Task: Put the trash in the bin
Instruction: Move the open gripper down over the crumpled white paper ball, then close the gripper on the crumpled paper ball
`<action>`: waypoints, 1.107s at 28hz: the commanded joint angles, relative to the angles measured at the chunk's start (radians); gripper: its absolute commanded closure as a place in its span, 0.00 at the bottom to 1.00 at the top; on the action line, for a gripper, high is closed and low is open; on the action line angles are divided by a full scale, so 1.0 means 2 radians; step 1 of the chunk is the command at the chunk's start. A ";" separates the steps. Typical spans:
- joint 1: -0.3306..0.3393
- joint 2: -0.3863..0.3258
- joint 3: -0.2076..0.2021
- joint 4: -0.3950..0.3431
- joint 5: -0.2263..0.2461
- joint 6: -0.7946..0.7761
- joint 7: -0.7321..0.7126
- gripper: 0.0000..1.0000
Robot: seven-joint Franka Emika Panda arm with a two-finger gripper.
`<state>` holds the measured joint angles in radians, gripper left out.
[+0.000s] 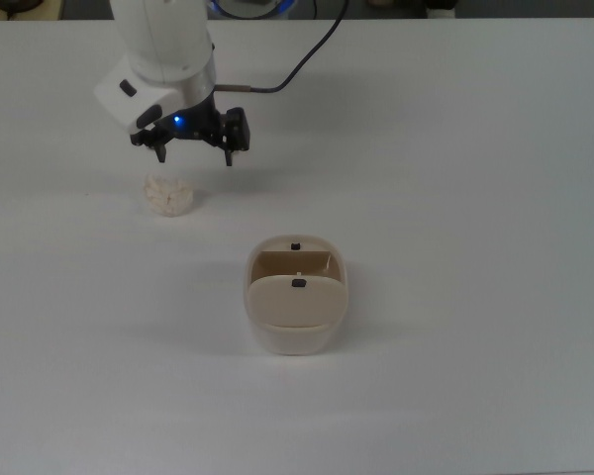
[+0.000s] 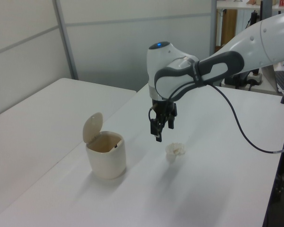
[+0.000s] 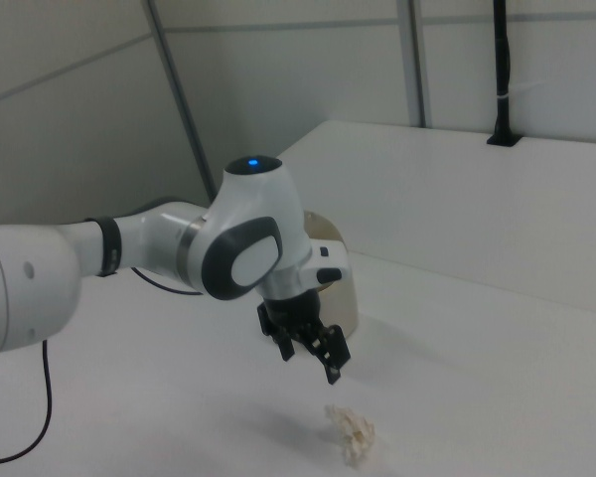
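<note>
Gripper held above the table, just beyond the trash, nothing grasped.

The gripper [image 1: 195,153] is seen with its fingers spread apart and empty; the trash [image 1: 168,195] is found on the white table [image 1: 475,148], just below the gripper in the top view and apart from it; the bin [image 1: 296,295] is set well to the top view's right and nearer, its swing lid tipped up; in the right view the bin appears largely hidden behind the arm [image 3: 159,248].
</note>
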<state>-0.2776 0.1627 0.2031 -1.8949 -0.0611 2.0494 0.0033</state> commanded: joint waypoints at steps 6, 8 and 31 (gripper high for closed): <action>-0.025 0.041 -0.004 -0.015 -0.047 0.060 0.006 0.00; -0.028 0.046 -0.004 -0.016 -0.055 0.067 0.006 0.00; -0.029 0.057 -0.004 -0.049 -0.094 0.100 0.008 0.49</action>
<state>-0.3392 0.2907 0.1982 -1.9580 -0.2193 2.2157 0.0033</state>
